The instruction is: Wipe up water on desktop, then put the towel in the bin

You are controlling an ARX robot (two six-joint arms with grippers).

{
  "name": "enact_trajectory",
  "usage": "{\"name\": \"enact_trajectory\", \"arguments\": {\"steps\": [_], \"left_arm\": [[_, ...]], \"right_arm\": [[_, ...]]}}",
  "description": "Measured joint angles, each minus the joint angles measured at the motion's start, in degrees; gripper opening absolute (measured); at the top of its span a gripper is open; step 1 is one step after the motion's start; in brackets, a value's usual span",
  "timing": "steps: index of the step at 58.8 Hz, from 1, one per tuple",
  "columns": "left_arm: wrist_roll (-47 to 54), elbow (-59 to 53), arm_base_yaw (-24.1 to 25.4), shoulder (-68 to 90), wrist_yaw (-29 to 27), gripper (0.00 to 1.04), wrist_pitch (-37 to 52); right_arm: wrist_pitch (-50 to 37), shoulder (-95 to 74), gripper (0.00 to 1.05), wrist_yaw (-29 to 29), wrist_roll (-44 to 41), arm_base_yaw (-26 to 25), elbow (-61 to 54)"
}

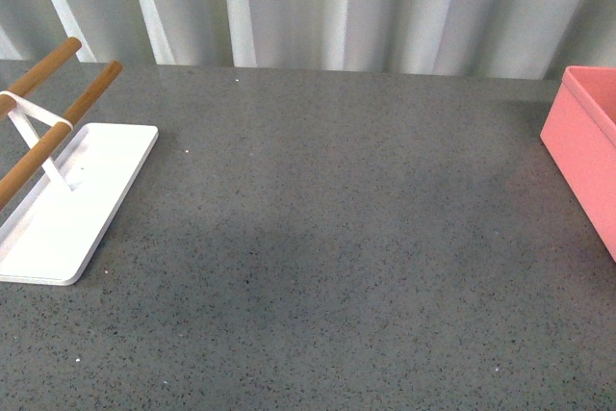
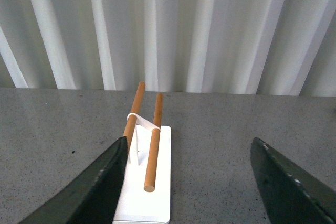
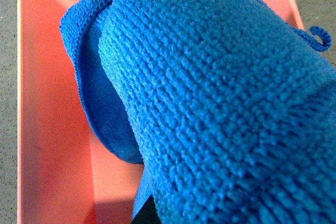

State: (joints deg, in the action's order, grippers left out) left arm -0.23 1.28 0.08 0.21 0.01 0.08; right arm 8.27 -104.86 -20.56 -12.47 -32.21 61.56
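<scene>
Hanging over salmon-pink rectangular plastic bin point(image 3: 47, 129): bright blue microfibre towel point(image 3: 210, 103), whether touching bin floor unclear. Right gripper hidden behind cloth; grip cannot tell. Left gripper point(image 2: 189, 141) spread, empty. Dark grey speckled stone-like desktop point(image 1: 337, 238) shows no water; wiping likely done, drop remains.

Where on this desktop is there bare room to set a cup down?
The desktop is bare across its middle, between the white stand on the left and the bin on the right. The bin itself is taken: the towel hangs over it.
</scene>
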Motion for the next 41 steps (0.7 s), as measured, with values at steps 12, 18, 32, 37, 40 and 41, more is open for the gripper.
{"name": "enact_trajectory", "arguments": {"steps": [12, 18, 32, 37, 40, 41], "left_arm": [[0.00, 0.00, 0.00, 0.00, 0.00, 0.97, 0.00], [0.02, 0.00, 0.00, 0.02, 0.00, 0.98, 0.00], [0.00, 0.00, 0.00, 0.00, 0.00, 0.98, 0.00], [0.02, 0.00, 0.00, 0.00, 0.00, 0.98, 0.00], [0.02, 0.00, 0.00, 0.00, 0.00, 0.98, 0.00], [0.02, 0.00, 0.00, 0.00, 0.00, 0.98, 0.00]], "right_arm": [[2.99, -5.44, 0.04, 1.92, -0.26, 0.02, 3.50], [4.87, -8.04, 0.04, 2.27, -0.24, -0.15, 4.37], [5.20, -11.45, 0.29, 3.76, -1.36, -0.79, 4.39], [5.44, -11.50, 0.41, 3.26, -1.36, -1.16, 4.42], [5.66, -11.50, 0.48, 2.78, -1.36, -1.42, 4.48], [5.75, -11.50, 0.52, 2.75, -1.40, -1.53, 4.52]]}}
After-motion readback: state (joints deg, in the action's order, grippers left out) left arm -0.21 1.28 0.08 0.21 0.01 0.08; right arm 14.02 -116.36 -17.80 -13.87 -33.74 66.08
